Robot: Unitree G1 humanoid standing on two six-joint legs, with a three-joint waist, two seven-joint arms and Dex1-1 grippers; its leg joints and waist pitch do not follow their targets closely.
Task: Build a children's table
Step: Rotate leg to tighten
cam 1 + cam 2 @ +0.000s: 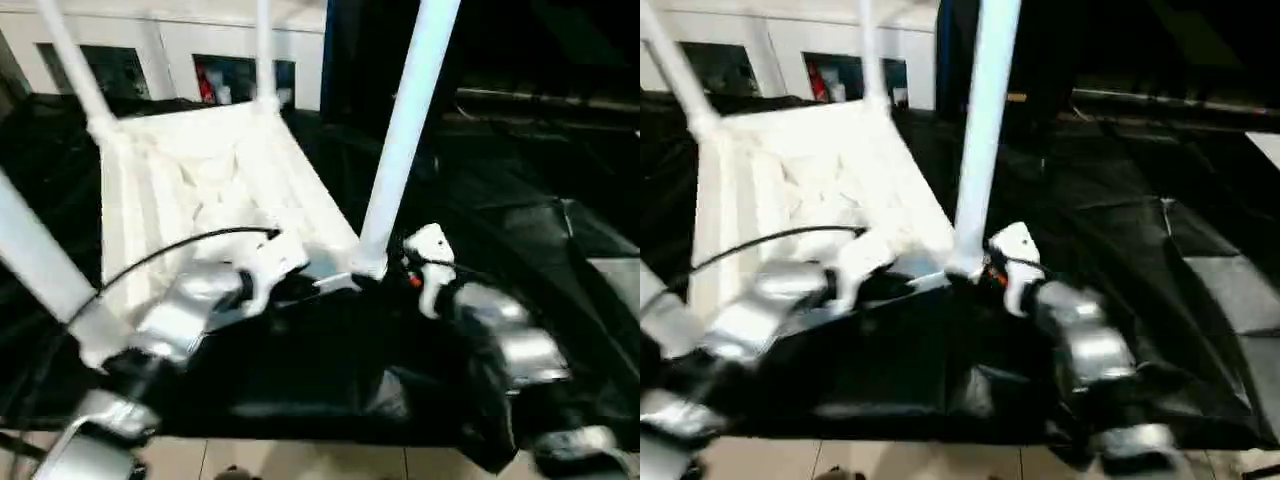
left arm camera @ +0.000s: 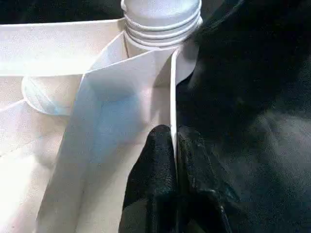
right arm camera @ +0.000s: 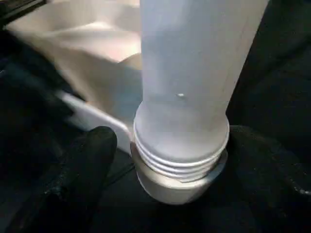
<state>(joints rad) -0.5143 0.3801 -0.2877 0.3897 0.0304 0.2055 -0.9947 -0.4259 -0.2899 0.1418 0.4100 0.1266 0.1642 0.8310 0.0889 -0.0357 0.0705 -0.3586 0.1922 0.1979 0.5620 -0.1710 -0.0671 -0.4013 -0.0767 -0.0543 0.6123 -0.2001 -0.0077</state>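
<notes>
Pinching the thin side wall of the white table top [image 2: 121, 97], the left gripper [image 2: 175, 145] has its two black fingers [image 2: 153, 170] pressed together with the plastic rim sandwiched between them, so that one is clamped tight on the table's edge near the corner. The top lies upside down on a black cloth [image 1: 520, 230], ribbed underside facing up, legs poking into the air.

Right at that same near corner stands a white tube leg [image 1: 405, 130], its threaded end [image 3: 180, 165] sitting in the round corner socket with a few threads showing above the collar. The right gripper [image 3: 170, 160] has its fingers [image 3: 85, 160] spread wide, one on each side of the leg's base. Looks like they sit just off the tube rather than squeezing it, but I can't tell for sure whether a pad grazes it.

Two more legs rise from the far corners [image 1: 70, 60], and another one [image 1: 40, 260] slants up at the near left. Behind the table there's a white cabinet [image 1: 180, 40] with glass-fronted shelves, and a strip of pale floor [image 1: 300, 460] shows by the robot.
</notes>
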